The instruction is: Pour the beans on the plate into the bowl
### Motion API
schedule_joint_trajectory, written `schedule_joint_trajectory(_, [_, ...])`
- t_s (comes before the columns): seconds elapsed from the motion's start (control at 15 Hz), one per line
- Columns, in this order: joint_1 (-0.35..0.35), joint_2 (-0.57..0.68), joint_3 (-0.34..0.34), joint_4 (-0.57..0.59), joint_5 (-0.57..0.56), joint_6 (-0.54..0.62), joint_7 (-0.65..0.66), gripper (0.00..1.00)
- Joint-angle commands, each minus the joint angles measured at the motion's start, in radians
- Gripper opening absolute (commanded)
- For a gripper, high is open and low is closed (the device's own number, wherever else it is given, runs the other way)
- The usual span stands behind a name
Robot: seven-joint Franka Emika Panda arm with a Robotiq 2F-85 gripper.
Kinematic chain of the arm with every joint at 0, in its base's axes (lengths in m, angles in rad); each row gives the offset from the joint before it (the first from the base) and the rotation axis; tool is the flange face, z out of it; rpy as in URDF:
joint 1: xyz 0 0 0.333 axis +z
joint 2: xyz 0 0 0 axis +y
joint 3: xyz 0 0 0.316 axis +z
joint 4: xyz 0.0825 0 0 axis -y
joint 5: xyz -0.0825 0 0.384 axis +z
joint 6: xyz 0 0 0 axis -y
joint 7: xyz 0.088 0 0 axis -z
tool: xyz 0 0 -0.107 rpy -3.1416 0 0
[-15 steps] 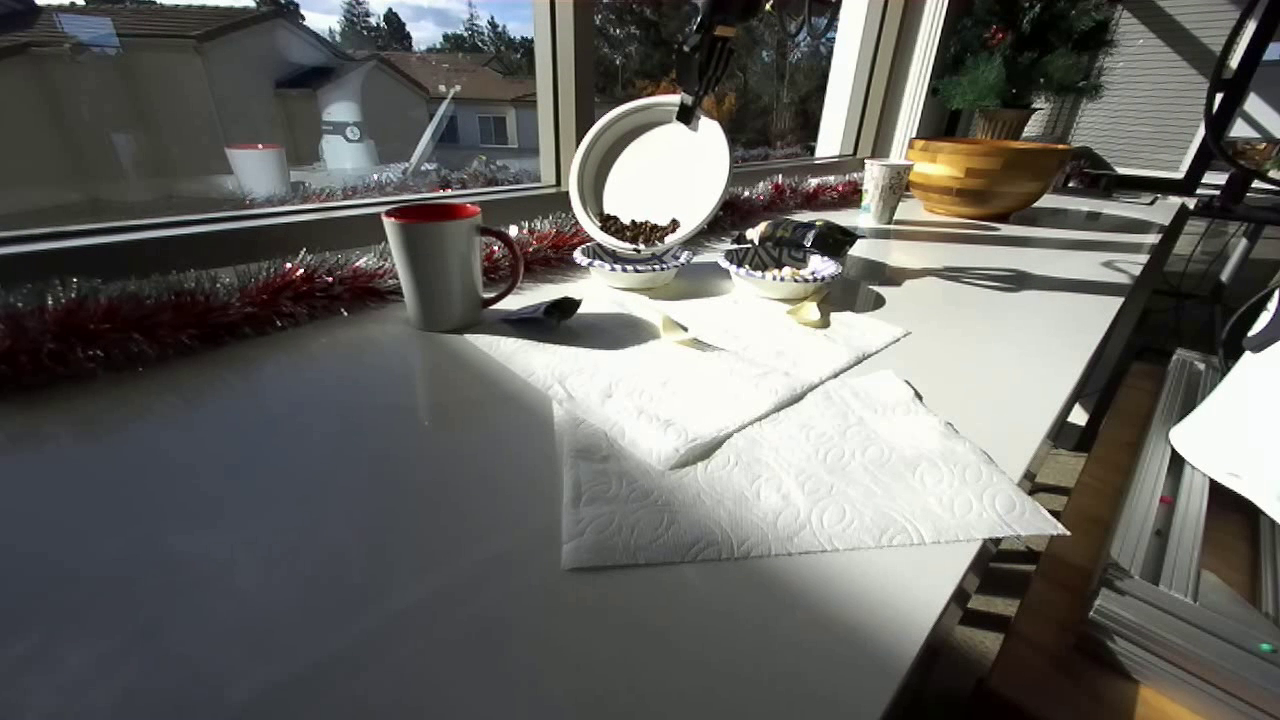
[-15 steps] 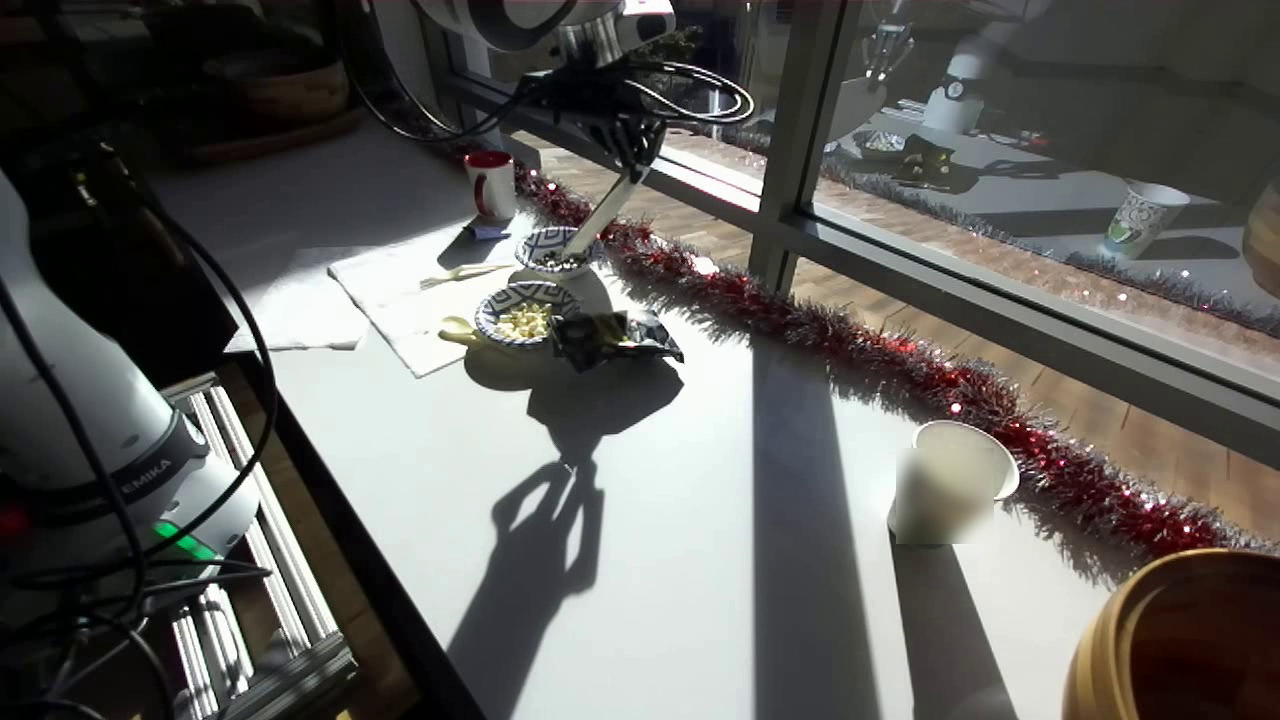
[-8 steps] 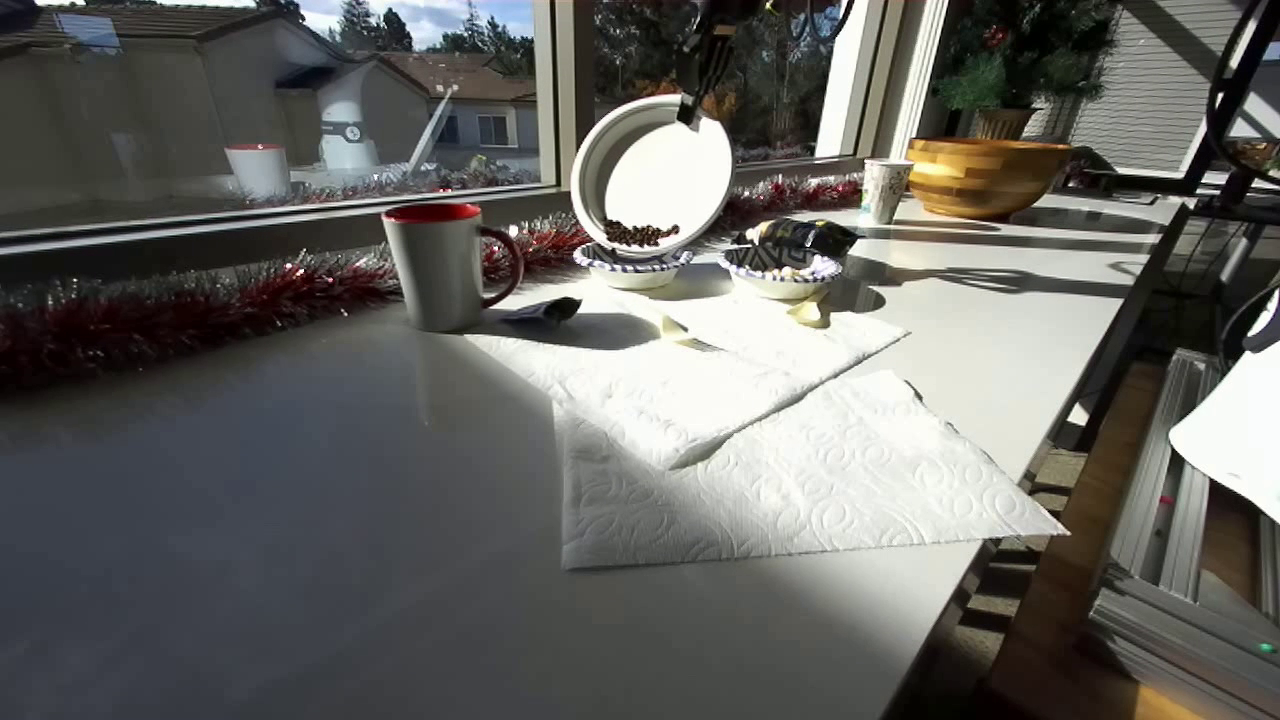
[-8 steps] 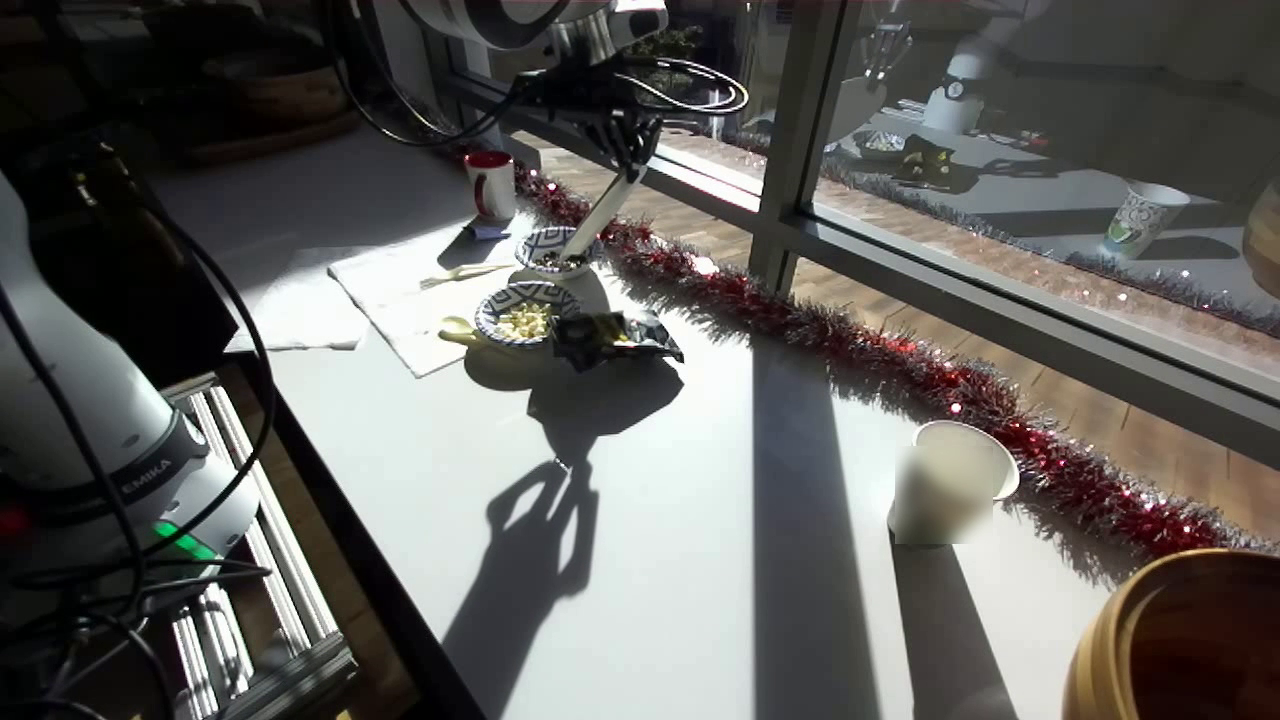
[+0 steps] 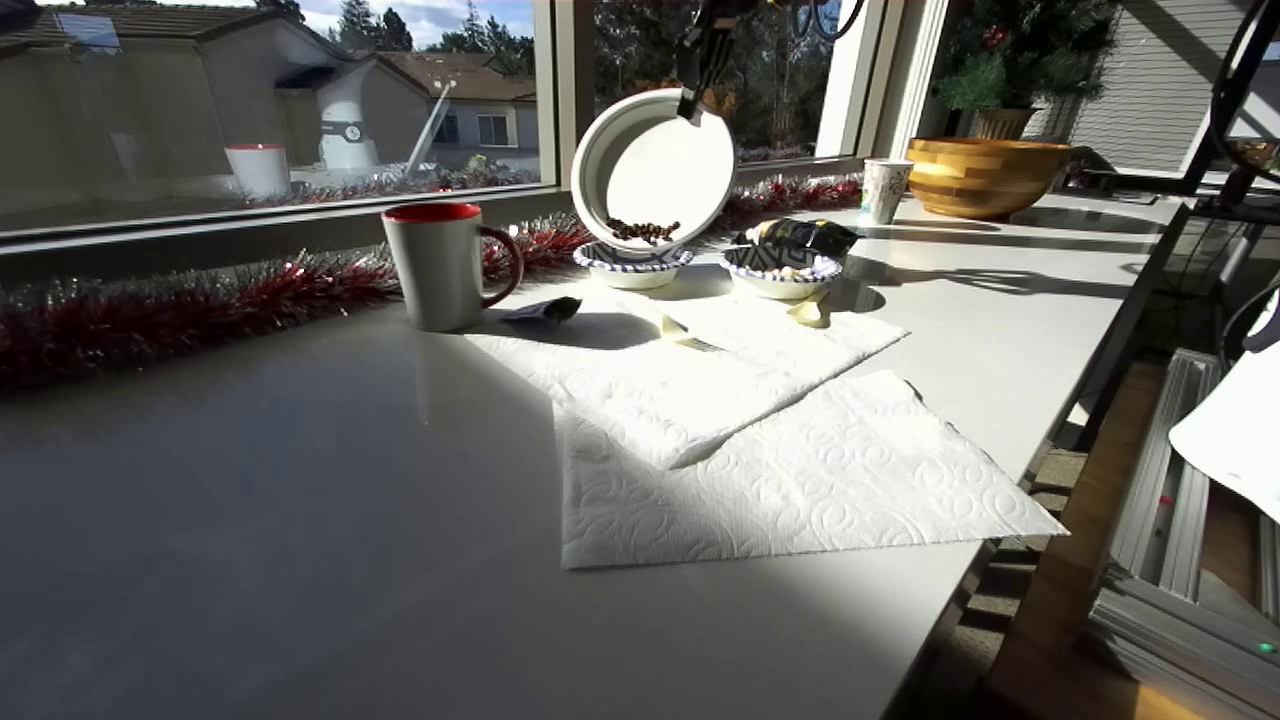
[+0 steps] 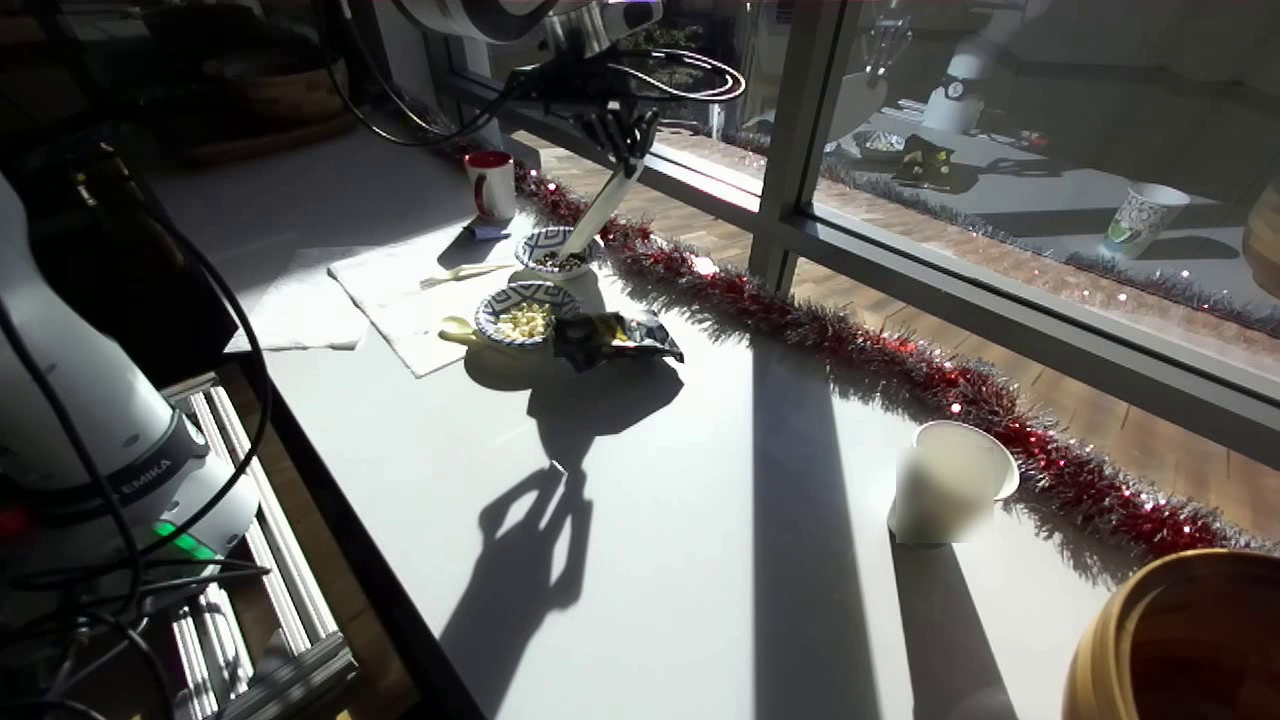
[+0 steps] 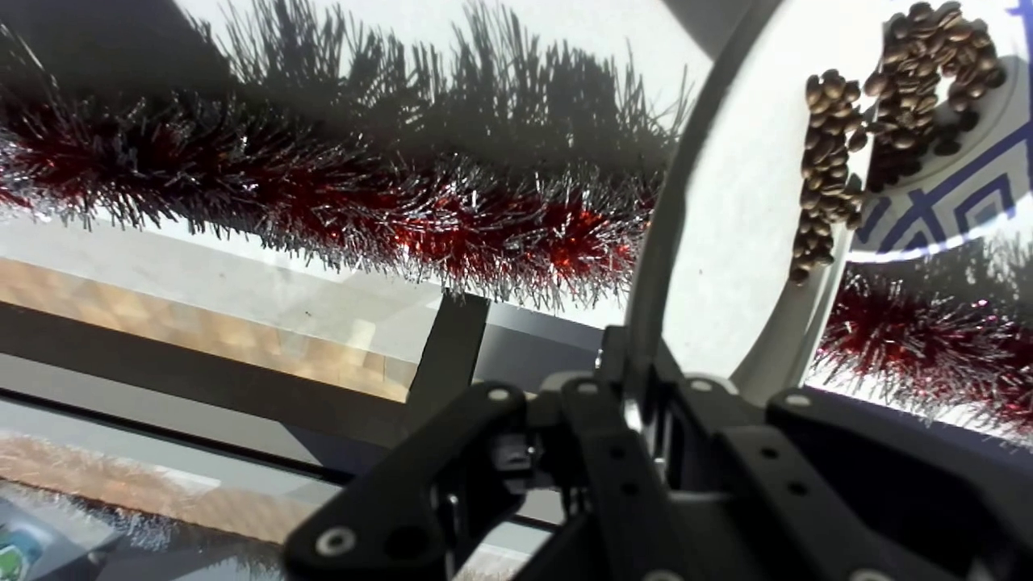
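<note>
Wrist view | claw [image 7: 639,357] | nearly closed | grips tilted plate [image 7: 726,210] by rim

Mug [image 5: 432,268] beside red tinsel [image 6: 860,345], overlapping paper towels [image 5: 780,470], dark packet [image 6: 618,340], apparently foil.

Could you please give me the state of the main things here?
fingers: shut on the plate
plate: tilted over the bean bowl
beans: some on plate, some in bean bowl
bean bowl: upright
snack bowl: upright, holding pale food
mug: upright
cup: upright
wooden bowl: upright
towels: spread out

Plate [image 5: 665,165] higher (slightly), arm shadow [image 6: 515,570] shifted
</note>
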Motion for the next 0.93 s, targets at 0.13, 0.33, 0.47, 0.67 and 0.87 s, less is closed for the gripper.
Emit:
schedule_joint_trajectory(0.13, [0.012,-0.042,-0.01,-0.035,-0.096,0.008,0.066,0.01])
schedule_joint_trajectory(0.33, [0.016,-0.044,-0.009,-0.035,-0.148,0.004,0.096,0.01])
schedule_joint_trajectory(0.47, [0.02,-0.047,-0.008,-0.036,-0.181,0.004,0.115,0.01])
schedule_joint_trajectory(0.67, [0.029,-0.052,-0.004,-0.036,-0.212,0.004,0.133,0.01])
schedule_joint_trajectory(0.87, [0.039,-0.058,-0.001,-0.035,-0.242,0.002,0.153,0.01])
